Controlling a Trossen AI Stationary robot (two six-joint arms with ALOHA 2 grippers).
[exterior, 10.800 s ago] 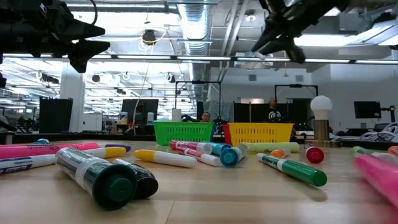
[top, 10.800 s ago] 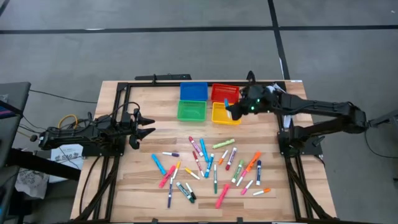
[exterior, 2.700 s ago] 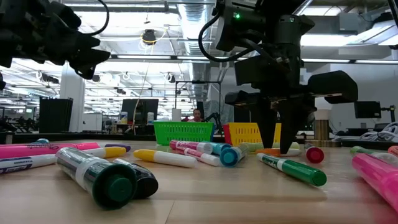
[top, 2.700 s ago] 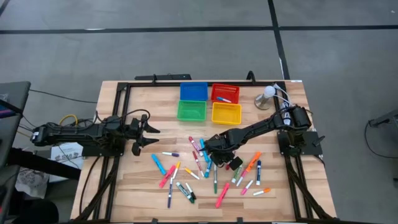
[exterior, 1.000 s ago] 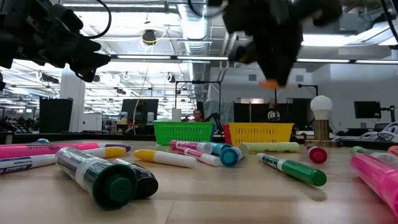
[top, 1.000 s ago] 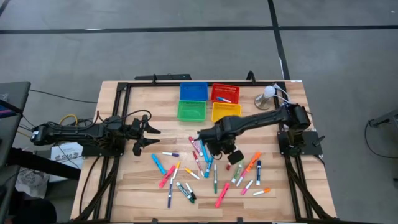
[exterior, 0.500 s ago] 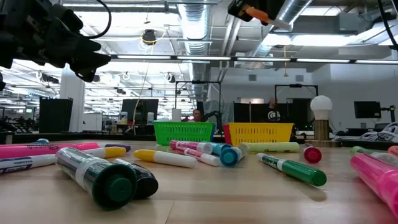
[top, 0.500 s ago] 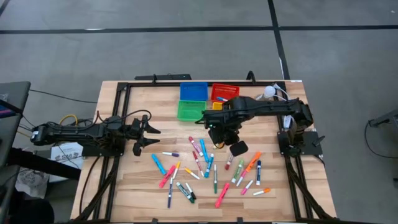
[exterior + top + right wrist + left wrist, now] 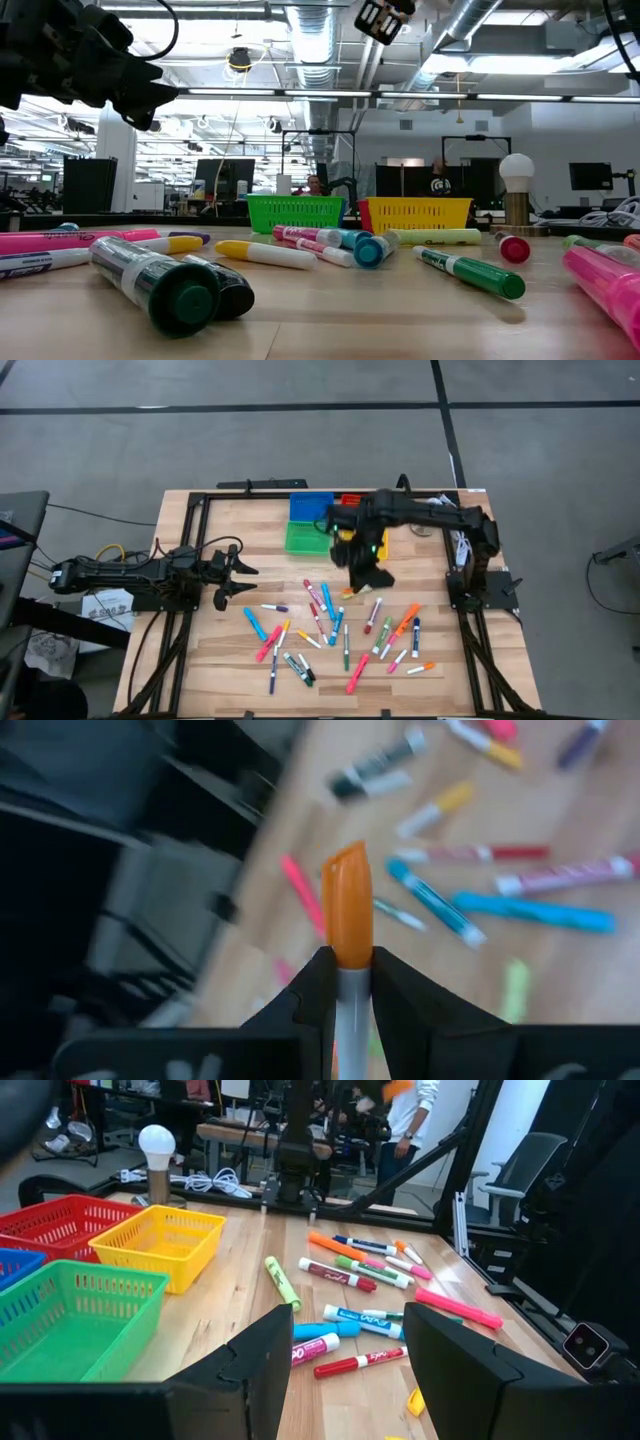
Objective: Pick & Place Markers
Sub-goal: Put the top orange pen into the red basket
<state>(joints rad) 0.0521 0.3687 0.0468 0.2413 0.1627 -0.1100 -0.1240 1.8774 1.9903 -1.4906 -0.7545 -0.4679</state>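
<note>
Several markers (image 9: 330, 622) with coloured caps lie scattered flat on the wooden table, also seen up close in the low view (image 9: 470, 272). My right gripper (image 9: 338, 526) hangs high in front of the bins at the far side and is shut on an orange-capped marker (image 9: 347, 910) with a white barrel; it shows at the top of the low view (image 9: 385, 16). My left gripper (image 9: 238, 570) waits open at the table's left, level, its fingers (image 9: 262, 1370) apart and pointing at the pile. My right gripper pinches the marker between its two fingers (image 9: 312, 988) on the white barrel (image 9: 346, 982), just behind the orange cap. The cap end (image 9: 347, 880) sticks out past the fingertips. The marker is lifted clear, high above the table.
A blue bin (image 9: 311, 507) and a green bin (image 9: 304, 539) stand at the far middle; the red bin (image 9: 352, 498) and the yellow bin (image 9: 346, 536) are partly hidden under my right arm. A lamp (image 9: 516, 172) stands at the far right corner. Black frame rails edge the table.
My right gripper, shut on the orange marker, has risen from above the marker pile and swung toward the table's far edge, turning as it went. The marker went with it, clear of the table.
</note>
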